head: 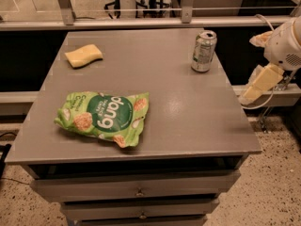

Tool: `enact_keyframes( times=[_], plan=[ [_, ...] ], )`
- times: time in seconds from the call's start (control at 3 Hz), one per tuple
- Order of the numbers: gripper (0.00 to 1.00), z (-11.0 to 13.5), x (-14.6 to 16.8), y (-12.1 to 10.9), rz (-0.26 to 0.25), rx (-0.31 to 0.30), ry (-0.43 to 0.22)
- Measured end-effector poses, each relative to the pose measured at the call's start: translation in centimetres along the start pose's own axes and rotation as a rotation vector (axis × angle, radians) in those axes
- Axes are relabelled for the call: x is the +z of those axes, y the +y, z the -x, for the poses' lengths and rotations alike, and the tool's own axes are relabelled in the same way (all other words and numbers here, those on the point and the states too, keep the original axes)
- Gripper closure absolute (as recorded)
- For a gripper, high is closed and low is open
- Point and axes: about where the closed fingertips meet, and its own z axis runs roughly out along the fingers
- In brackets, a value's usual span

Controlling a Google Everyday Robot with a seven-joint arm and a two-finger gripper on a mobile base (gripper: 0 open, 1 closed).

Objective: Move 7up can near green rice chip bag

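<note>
The 7up can [203, 51] stands upright near the far right edge of the grey table [188, 107]; it is silver and green with an opened pull-tab top. The green rice chip bag [104, 117] lies flat on the front left part of the table, with its white "dang" lettering upside down to me. The can and the bag are far apart. My gripper [257, 84], cream-coloured on a white arm [284, 44], hangs off the table's right side, lower than the can and to its right, touching nothing.
A yellow sponge [83, 56] lies at the far left of the table. Drawers [138, 192] sit under the tabletop. A metal rail [141, 22] runs behind the table. Speckled floor shows at the right and front.
</note>
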Motion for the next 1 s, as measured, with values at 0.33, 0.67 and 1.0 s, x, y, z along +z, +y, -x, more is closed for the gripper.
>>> enact_keyframes(
  times=[0.33, 0.67, 1.0],
  plan=[
    [0.00, 1.5, 3.3, -4.7, -0.040, 0.059, -0.185],
    [0.00, 3.0, 5.0, -7.2, -0.052, 0.105, -0.316],
    [0.00, 4.5, 6.4, -9.2, -0.062, 0.139, -0.434]
  ],
)
